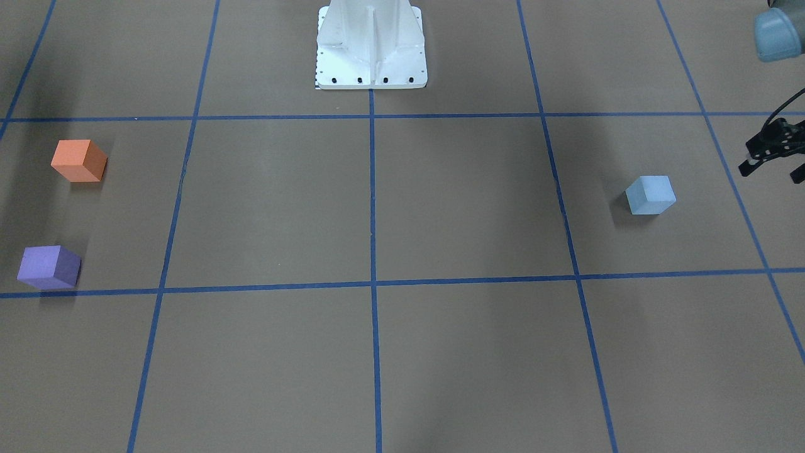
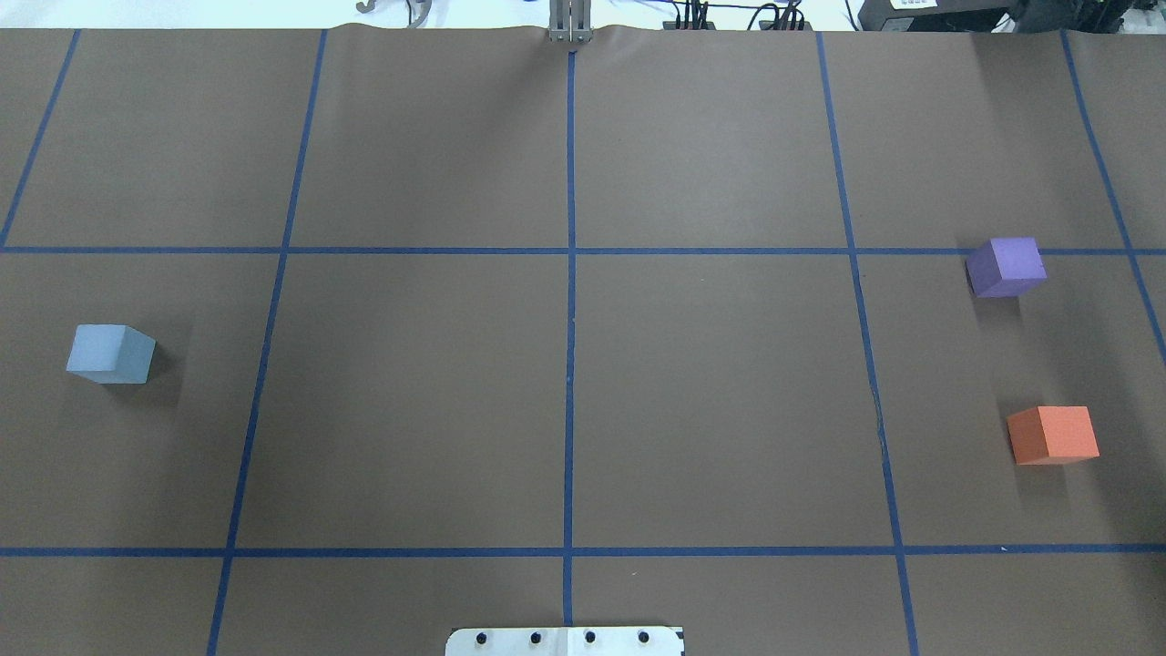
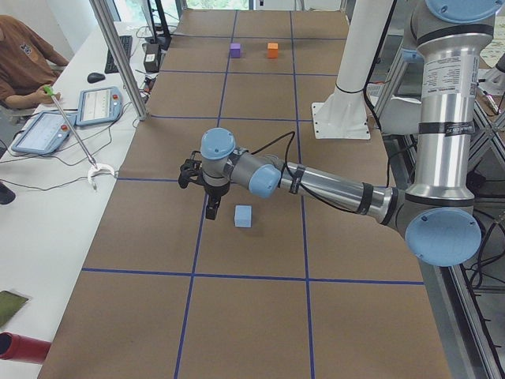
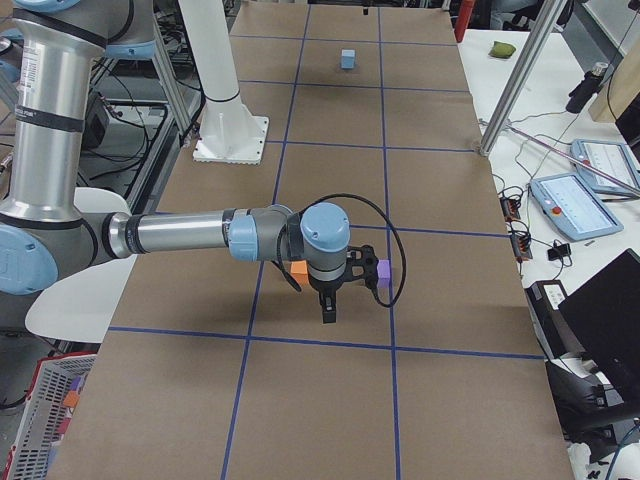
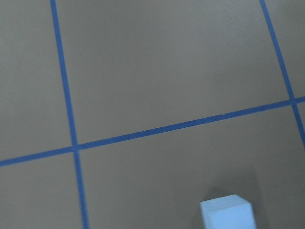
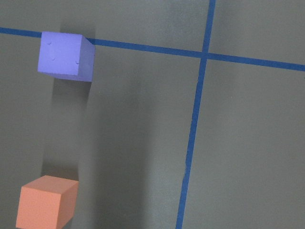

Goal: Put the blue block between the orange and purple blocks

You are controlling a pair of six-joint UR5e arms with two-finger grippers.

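Note:
The light blue block (image 1: 651,195) sits alone on the robot's left side of the table (image 2: 109,353). It also shows at the bottom of the left wrist view (image 5: 225,214). My left gripper (image 1: 771,171) hovers just beside it, apart from it, with its fingers spread and empty. The orange block (image 2: 1052,435) and the purple block (image 2: 1005,267) stand on the robot's right side with a gap between them. Both show in the right wrist view, orange (image 6: 46,202) and purple (image 6: 66,55). My right gripper (image 4: 330,305) hangs near them; I cannot tell whether it is open.
The white robot base (image 1: 371,44) stands at the table's middle edge. Blue tape lines (image 2: 570,273) divide the brown table into squares. An operator (image 3: 24,63) and tablets (image 3: 99,105) are at a side desk.

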